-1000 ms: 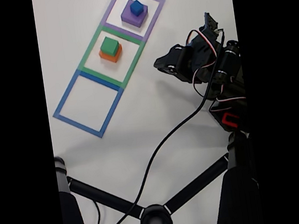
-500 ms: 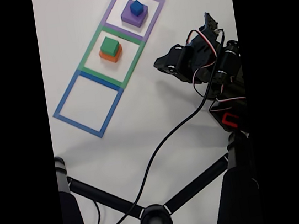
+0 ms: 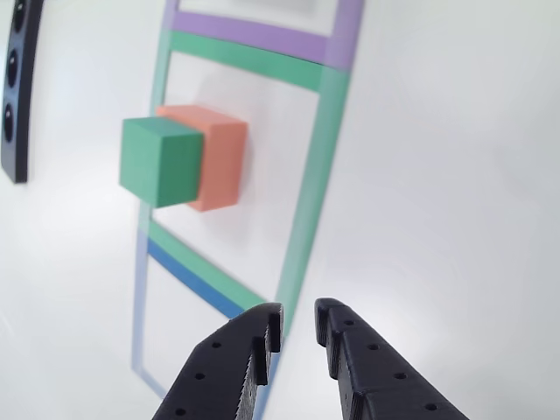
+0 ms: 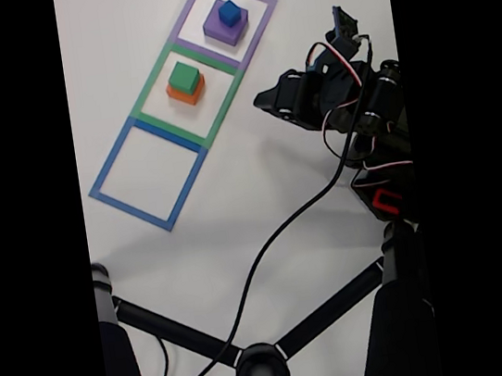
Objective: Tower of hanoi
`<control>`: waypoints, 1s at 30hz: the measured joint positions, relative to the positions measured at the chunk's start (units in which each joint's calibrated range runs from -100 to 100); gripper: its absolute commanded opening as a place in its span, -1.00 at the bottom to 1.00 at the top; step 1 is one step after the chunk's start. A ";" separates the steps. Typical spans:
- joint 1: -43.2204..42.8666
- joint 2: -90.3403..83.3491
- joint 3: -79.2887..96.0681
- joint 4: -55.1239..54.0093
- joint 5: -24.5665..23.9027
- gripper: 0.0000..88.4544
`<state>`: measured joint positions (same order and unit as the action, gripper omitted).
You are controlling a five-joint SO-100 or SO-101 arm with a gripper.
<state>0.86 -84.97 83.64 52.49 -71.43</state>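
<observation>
In the fixed view the small blue cube [image 4: 228, 11] sits on the purple block [image 4: 223, 32] inside the purple tape square [image 4: 263, 4]. The green cube [image 4: 184, 75] rests on the salmon-orange block [image 4: 185, 95] inside the green tape square [image 4: 147, 97]. The other view shows the green cube [image 3: 162, 162] and orange block [image 3: 219, 157] ahead and to the left. My gripper [image 3: 297, 319] hovers over the table near the green tape's corner, slightly open with nothing between its fingers. Seen from the fixed camera, the gripper [image 4: 264, 102] is right of the green square.
An empty blue tape square [image 4: 110, 168] lies below the green one. A black cable [image 4: 269, 249] runs across the white table from the arm to a black stand [image 4: 259, 366] at the bottom. A black strip with holes [image 3: 17, 87] is at the left edge.
The arm's wrist has swung a little upward and left in the fixed view. The blocks have not moved.
</observation>
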 measured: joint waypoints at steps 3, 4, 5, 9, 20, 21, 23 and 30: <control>0.00 8.70 -11.14 2.49 5.32 -1.00; 0.00 11.40 -15.23 3.69 7.49 -1.00; 0.00 13.85 -19.50 4.90 10.64 -1.00; 0.16 19.59 -34.38 10.43 32.12 -1.00; 4.58 34.11 -67.62 29.70 90.05 -1.00; 4.91 34.78 -69.63 31.62 91.63 -1.00; 5.81 35.96 -73.63 35.39 93.40 -0.99; 12.36 35.46 -77.20 43.50 116.65 -0.91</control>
<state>13.22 -49.51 6.44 95.99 45.22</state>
